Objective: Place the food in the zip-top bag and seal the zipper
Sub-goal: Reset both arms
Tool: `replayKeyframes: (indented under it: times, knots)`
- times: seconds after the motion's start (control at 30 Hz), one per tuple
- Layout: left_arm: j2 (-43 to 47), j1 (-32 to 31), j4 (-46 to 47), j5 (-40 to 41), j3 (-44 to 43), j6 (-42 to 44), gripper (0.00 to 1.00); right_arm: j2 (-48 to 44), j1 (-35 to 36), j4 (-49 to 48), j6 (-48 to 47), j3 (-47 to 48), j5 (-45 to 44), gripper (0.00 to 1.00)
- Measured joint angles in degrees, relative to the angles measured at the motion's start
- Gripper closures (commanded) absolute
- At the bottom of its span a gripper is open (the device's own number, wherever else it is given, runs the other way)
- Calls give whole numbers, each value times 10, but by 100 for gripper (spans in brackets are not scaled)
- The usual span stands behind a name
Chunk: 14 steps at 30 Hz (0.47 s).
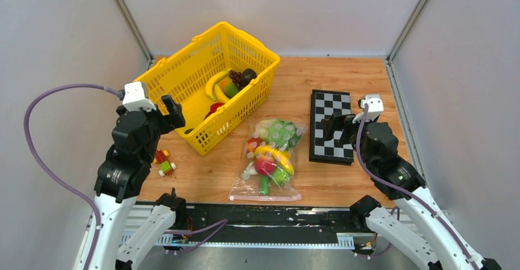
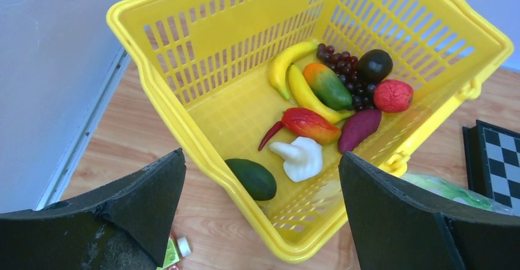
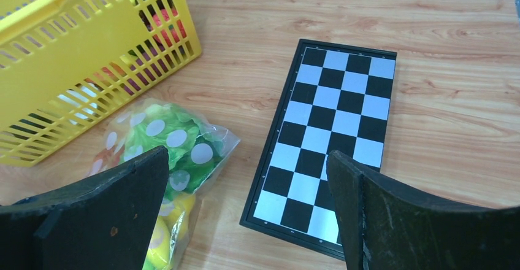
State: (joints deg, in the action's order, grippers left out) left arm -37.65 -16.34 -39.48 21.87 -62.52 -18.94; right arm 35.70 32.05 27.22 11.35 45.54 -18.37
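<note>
The zip-top bag (image 1: 267, 162) is clear, floppy film with pale dots. It lies flat on the wood-grain table (image 1: 343, 80) at lower centre of the top view. Its thin pink zipper (image 1: 265, 197) runs along the bottom edge; whether it is pressed closed cannot be told. Glossy plastic food crowds inside: frilly green lettuce (image 1: 282, 134), a yellow banana (image 1: 274, 153), red and green pieces.

More food sits in the rigid yellow mesh basket (image 1: 239, 111) at upper left — curved bananas (image 2: 294, 83), knobbly dark grapes (image 2: 343, 73), a round red fruit (image 2: 393, 95).

The left gripper (image 2: 260, 159) hangs over the basket's near rim with its black fingers spread wide, holding nothing. The right gripper (image 3: 246, 154) is likewise spread and empty. It hovers over the flat, black-framed chessboard (image 3: 334, 129) — the bag at lower left of its wrist view.
</note>
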Motion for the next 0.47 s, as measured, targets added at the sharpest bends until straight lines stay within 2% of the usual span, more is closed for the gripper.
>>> replayKeyframes:
  times: [0.47]
  knots:
    - [9, 0, 11, -14, 0, -3, 0, -21, 0, 2, 7, 0, 17, 0]
